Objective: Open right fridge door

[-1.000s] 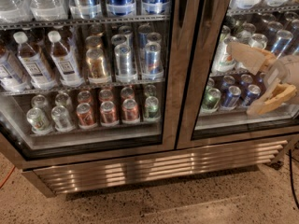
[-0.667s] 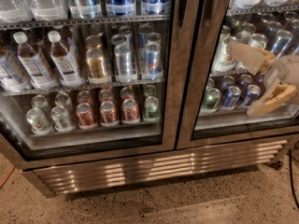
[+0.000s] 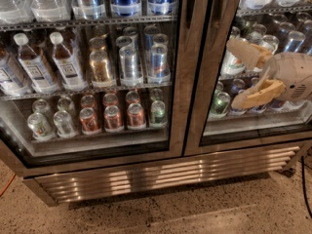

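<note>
- At the right edge of the view, the gripper point(image 3: 234, 75) hangs in front of the glass of the right fridge door point(image 3: 219, 67), at the height of the middle shelves.
- Its two tan fingers are spread well apart, one above the other: the upper finger point(image 3: 246, 51) slants up and left, and the lower finger point(image 3: 257, 94) slants down and left. Both tips point toward the door's steel frame.
- Whether either tip touches the glass cannot be told.
- Behind the fingers sits the pale rounded wrist housing point(image 3: 295, 77), cut off by the picture's right edge.
- The right fridge door sits flush beside the left door point(image 3: 187, 57), their brushed-steel frames meeting at a dark seam.
- Through the right glass, a green can point(image 3: 220, 103) stands just left of the lower finger, and a white can point(image 3: 232, 62) stands between the fingertips.
- Behind the left door are brown-drink bottles point(image 3: 66, 62) and red cans point(image 3: 112, 117).
- Below both doors runs a slatted steel grille point(image 3: 161, 172), above the speckled floor point(image 3: 195, 208).
</note>
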`<state>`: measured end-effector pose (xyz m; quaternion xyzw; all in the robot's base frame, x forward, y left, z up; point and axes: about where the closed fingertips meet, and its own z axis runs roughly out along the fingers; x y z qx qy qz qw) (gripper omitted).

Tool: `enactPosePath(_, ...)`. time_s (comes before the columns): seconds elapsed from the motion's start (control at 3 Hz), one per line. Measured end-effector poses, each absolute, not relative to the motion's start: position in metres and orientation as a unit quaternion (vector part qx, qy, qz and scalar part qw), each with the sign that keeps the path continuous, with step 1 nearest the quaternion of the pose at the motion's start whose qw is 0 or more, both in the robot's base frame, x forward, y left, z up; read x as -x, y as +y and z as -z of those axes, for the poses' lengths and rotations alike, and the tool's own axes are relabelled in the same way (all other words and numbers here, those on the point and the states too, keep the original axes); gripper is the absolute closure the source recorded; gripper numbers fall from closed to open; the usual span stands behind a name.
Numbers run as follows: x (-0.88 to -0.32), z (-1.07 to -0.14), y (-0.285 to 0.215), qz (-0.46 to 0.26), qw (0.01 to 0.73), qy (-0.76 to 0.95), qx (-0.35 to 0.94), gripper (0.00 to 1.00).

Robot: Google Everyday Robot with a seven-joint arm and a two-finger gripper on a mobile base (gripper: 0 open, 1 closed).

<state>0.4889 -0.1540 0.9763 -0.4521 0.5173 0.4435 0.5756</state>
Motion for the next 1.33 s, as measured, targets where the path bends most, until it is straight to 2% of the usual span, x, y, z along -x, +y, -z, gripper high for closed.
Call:
enactPosePath(0.67, -0.474, -0.985, -0.143, -0.464, 0.561, 0.494, 0.476, 0.0)
enactPosePath(1.0, -0.448, -1.001, -0.118, -0.488, 0.55, 0.448, 0.508, 0.0)
enactPosePath(1.33, -0.445, -1.013, -0.085, -0.475, 0.554, 0.43, 0.531, 0.0)
